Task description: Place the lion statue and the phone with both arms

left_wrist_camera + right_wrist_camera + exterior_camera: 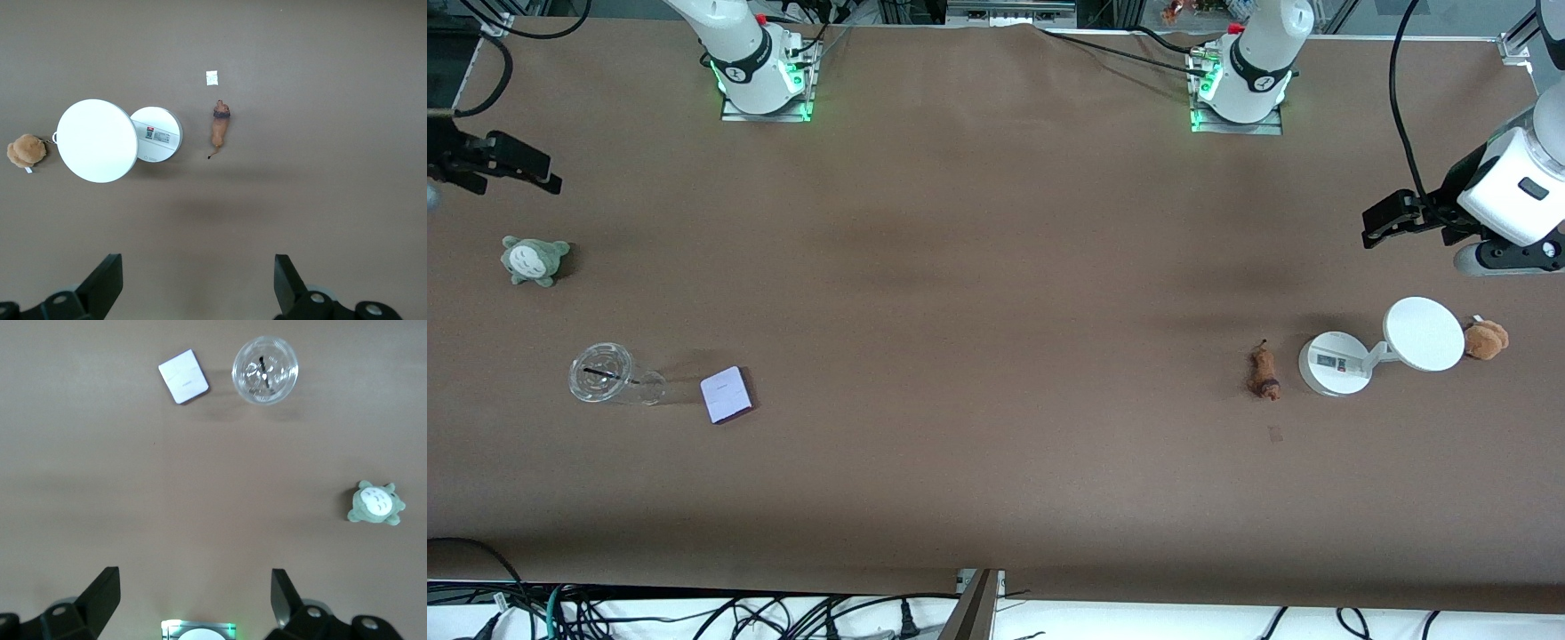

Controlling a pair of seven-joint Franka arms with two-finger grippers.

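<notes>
The lion statue [1264,376] stands on its feet on the bench [996,293] toward the left arm's end, a tiny elongated orange-brown figurine w/ a darker end and a thin dark tail tip; its long axis runs roughly toward/away from the front camera, dark end nearer that camera, tail farther. Just beside it, further toward the left arm's end, stands a white stand [1334,363] w/ a round base and a tilted smooth disc; a fluffy brown plush [1486,340] sits just past the disc. The phone [725,394] lies flat toward the right arm's end, well apart from the lion: a pale lavender-white rectangle w/ rounded corners, turned slightly askew to the bench edge. Beside it is a clear plastic cup [605,375] standing upright w/ a dark straw, and farther from the front camera a grey-green plush [534,260]. Bench surface is plain matte brown, cables along its edges. Left gripper [1376,220] hangs over bare bench near the stand, jaws apart, holding nothing. Right gripper [543,178] hangs over the bench edge above the grey-green plush, jaws apart, empty.
</notes>
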